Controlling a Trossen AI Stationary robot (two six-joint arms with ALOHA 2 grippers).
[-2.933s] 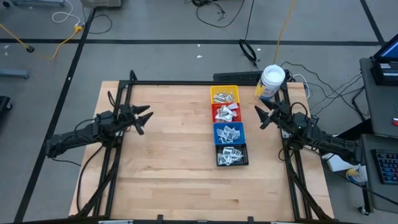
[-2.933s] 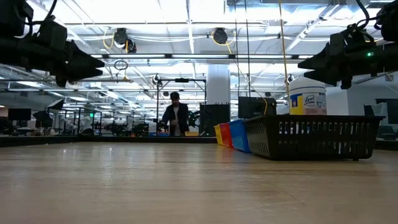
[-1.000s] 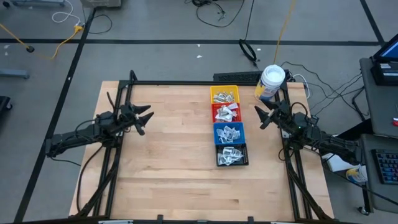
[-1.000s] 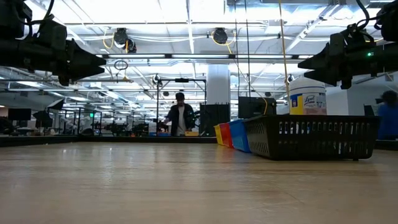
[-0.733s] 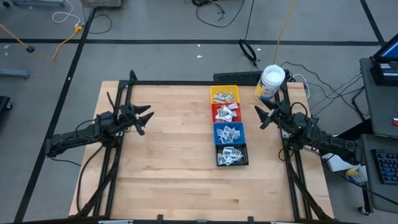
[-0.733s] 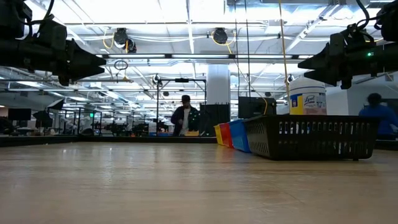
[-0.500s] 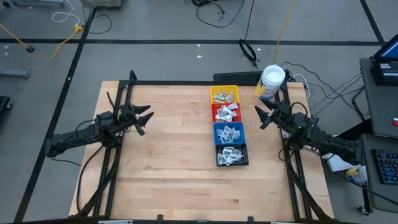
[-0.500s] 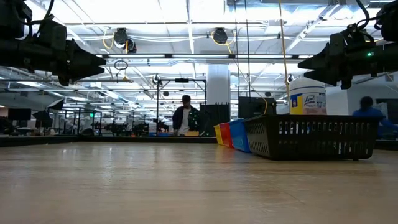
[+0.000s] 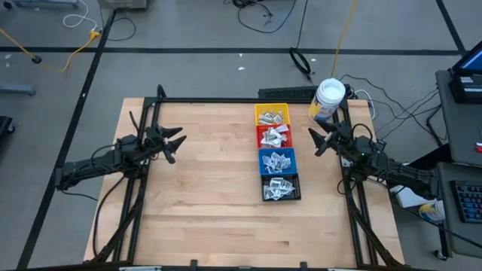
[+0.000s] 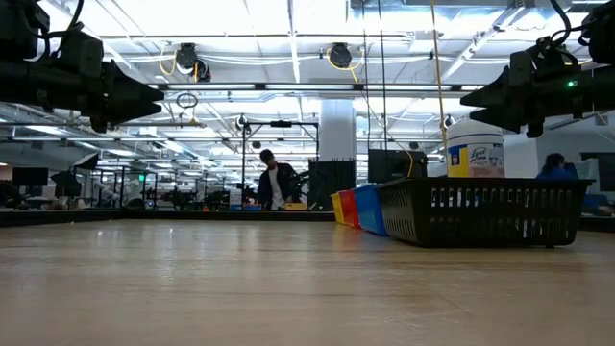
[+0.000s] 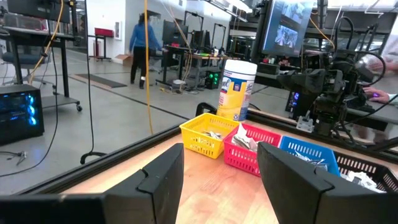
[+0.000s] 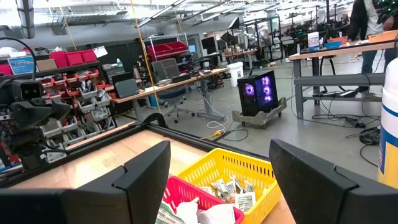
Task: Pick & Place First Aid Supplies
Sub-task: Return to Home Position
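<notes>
As both arms are held at the bench (image 9: 211,203) sides, step in hand: the return to the rest pose is judged almost finished.
Left gripper (image 9: 177,144): half open, nothing held, raised near the left edge.
Right gripper (image 9: 313,143): spread wide, nothing held, just beside the row of bins (image 9: 263,153).
First aid packets (image 9: 273,138): seen only inside the four bins.
Next move: no grasp is judged needed; the arms are only to be settled and stopped.
</notes>
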